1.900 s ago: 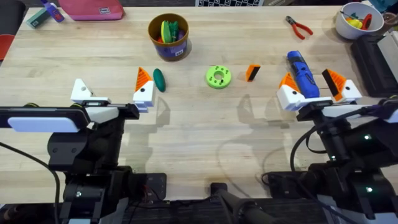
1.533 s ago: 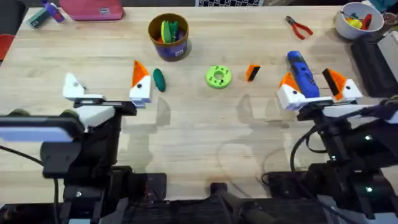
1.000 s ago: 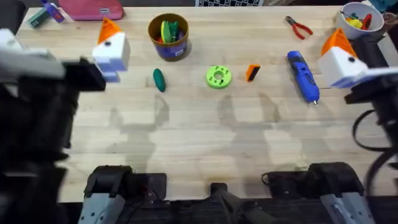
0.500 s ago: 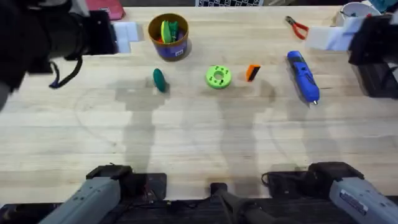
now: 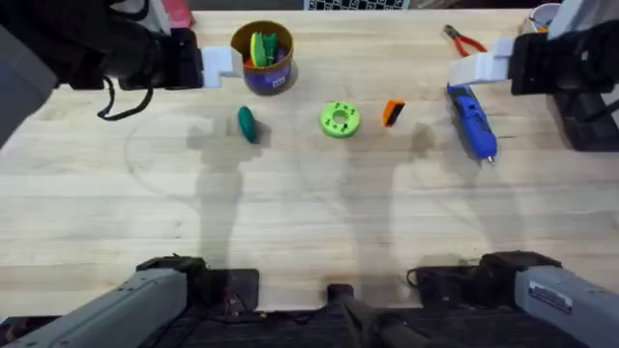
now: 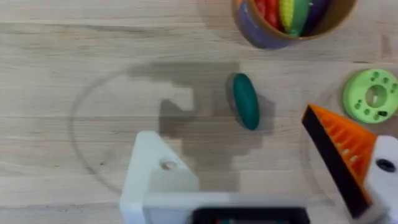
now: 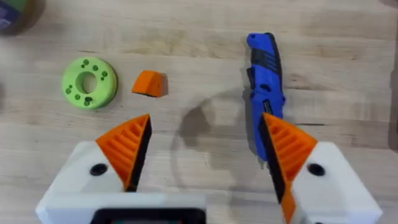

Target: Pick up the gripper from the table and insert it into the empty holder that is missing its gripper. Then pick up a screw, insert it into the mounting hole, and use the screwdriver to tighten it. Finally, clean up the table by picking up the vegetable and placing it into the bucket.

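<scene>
The loose gripper [image 5: 392, 113], a small orange wedge, lies on the table [image 5: 309, 222] between the green disc [image 5: 339, 119] and the screwdriver [image 5: 471, 120], free of both arms; in the right wrist view it sits just beside the disc and ahead of the right gripper [image 7: 202, 155], nearer its left-hand pad than the other, with nothing touching it. That right gripper stands wide apart and empty, both of its white mounts carrying orange ridged pads, and the blue screwdriver runs up beside one of them. The left gripper [image 6: 261, 180] is also spread open and holds nothing: one finger bears an orange pad, while the other ends in the bare white holder [image 6: 158, 171], its mounting hole [image 6: 167, 165] showing as a small dark ring. The vegetable [image 5: 248, 124] lies on the wood ahead of the left gripper, between its two fingers, and near the bucket [image 5: 262, 56], which is full of coloured toys. Compared with 1.9 s ago, both arms have lifted from low over the near part of the table to the far corners, while the objects on the table have stayed where they were.
</scene>
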